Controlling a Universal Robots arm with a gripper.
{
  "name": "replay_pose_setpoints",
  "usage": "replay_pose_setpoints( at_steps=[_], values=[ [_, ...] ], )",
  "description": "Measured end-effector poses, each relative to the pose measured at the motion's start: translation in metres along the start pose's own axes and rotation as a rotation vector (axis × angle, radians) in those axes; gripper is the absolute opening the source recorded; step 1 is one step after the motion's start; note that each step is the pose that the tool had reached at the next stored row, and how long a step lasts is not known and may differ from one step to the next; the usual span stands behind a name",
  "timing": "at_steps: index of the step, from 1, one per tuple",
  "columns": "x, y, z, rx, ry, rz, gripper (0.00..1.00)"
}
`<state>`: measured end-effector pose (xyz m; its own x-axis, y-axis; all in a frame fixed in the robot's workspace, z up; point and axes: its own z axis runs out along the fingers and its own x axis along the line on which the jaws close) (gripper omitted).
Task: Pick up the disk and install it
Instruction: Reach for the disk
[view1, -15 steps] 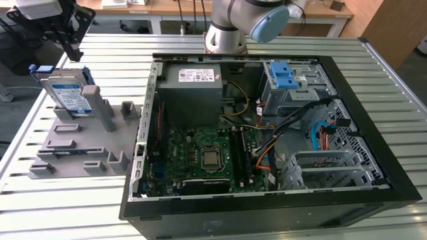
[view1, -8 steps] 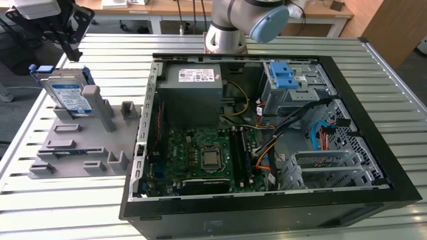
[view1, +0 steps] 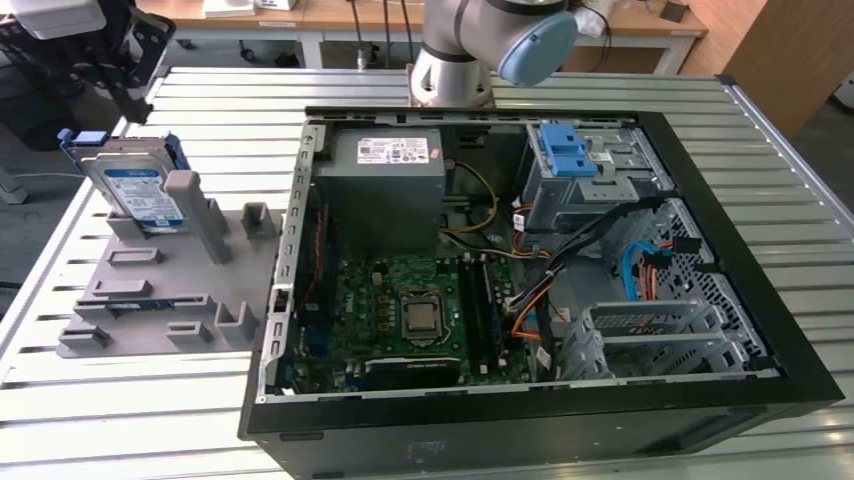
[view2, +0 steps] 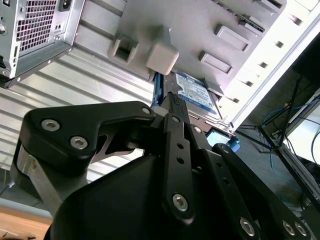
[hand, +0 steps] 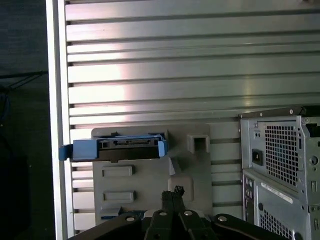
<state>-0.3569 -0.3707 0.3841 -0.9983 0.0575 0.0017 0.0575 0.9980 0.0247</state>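
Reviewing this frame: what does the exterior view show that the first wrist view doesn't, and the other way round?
Exterior view: the case seen open from above, with its motherboard, power supply and cage with blue clips, plus the arm's base behind it. First wrist view: the gripper, shut on nothing and pointing toward the fixture, and the case's vented rear panel. Both: the disk standing on edge in the grey fixture on the slatted table.
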Motion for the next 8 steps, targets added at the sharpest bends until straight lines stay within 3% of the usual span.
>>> replay_pose_setpoints(
  at_steps=[8],
  values=[
    [0.0136,0.0023,0.0018,0.0,0.0002,-0.007,0.11]
  ],
)
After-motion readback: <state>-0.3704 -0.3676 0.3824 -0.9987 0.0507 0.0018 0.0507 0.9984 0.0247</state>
